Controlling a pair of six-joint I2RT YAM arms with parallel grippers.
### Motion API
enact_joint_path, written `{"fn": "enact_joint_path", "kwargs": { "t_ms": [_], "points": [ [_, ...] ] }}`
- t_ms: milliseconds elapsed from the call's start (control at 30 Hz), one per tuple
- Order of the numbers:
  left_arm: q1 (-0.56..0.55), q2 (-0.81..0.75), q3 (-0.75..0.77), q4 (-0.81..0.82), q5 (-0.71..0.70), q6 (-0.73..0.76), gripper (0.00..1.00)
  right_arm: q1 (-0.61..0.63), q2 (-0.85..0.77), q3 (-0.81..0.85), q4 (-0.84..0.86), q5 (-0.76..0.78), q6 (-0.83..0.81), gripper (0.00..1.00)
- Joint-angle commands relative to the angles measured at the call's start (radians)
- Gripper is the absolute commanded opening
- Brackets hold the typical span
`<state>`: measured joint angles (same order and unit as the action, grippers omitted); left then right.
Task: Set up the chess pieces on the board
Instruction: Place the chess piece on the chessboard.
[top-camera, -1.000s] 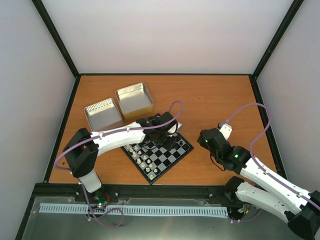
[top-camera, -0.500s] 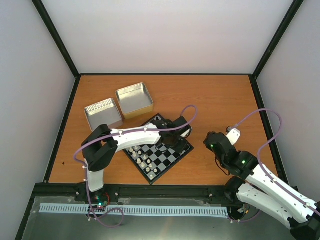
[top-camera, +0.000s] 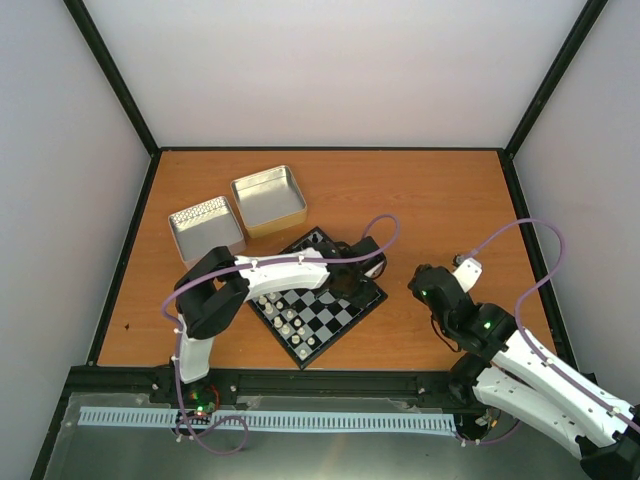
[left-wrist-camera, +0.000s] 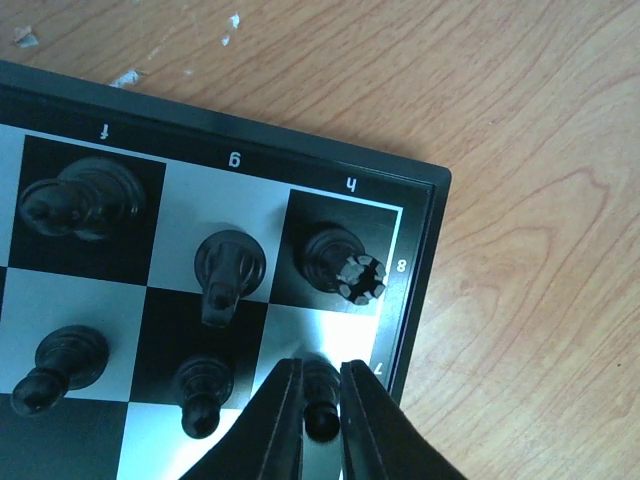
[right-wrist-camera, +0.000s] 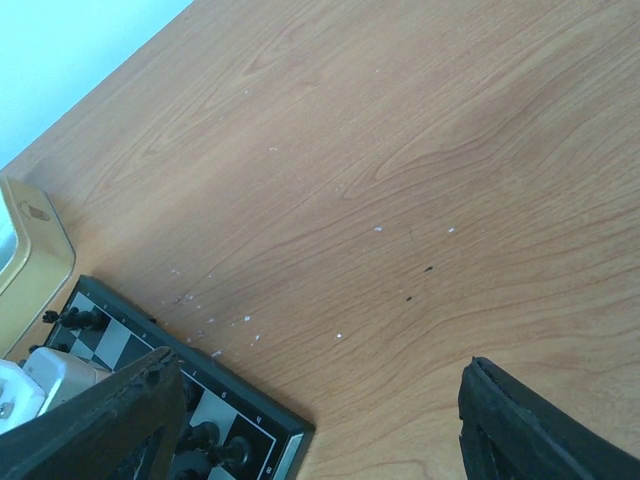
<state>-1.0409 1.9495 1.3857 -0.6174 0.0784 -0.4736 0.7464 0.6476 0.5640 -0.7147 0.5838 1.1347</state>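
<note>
The chessboard (top-camera: 340, 318) lies turned like a diamond at the table's middle. White pieces (top-camera: 285, 317) stand along its near-left side; black pieces stand at its far right, mostly under my left arm. In the left wrist view my left gripper (left-wrist-camera: 321, 420) is starting to open at a black pawn (left-wrist-camera: 322, 412) over the silvery square beside the rim (left-wrist-camera: 425, 260). A black rook (left-wrist-camera: 343, 262) stands on the corner square, a knight (left-wrist-camera: 228, 272) beside it, and other black pieces (left-wrist-camera: 80, 198) to the left. My right gripper (right-wrist-camera: 315, 420) is open and empty over bare wood right of the board's corner (right-wrist-camera: 280, 440).
Two silver tins stand at the back left: one with a dotted inside (top-camera: 205, 228) and a plain one (top-camera: 268, 198). Black frame rails run round the table. Bare wood lies right of the board and behind it.
My left arm has reached further right across the board, to its far-right corner. My right arm has drawn back toward the near right and now holds still.
</note>
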Motion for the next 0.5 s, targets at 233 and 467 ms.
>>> {"fn": "enact_joint_path", "kwargs": {
  "t_ms": [233,467],
  "points": [
    [-0.015,-0.026,0.047,0.002,0.042,-0.006,0.2,-0.007,-0.007,-0.017,0.004,0.025,0.016,0.75],
    [-0.012,-0.12,0.067,-0.027,0.044,0.014,0.25,-0.007,-0.005,-0.016,0.02,0.015,0.007,0.75]
  ]
}}
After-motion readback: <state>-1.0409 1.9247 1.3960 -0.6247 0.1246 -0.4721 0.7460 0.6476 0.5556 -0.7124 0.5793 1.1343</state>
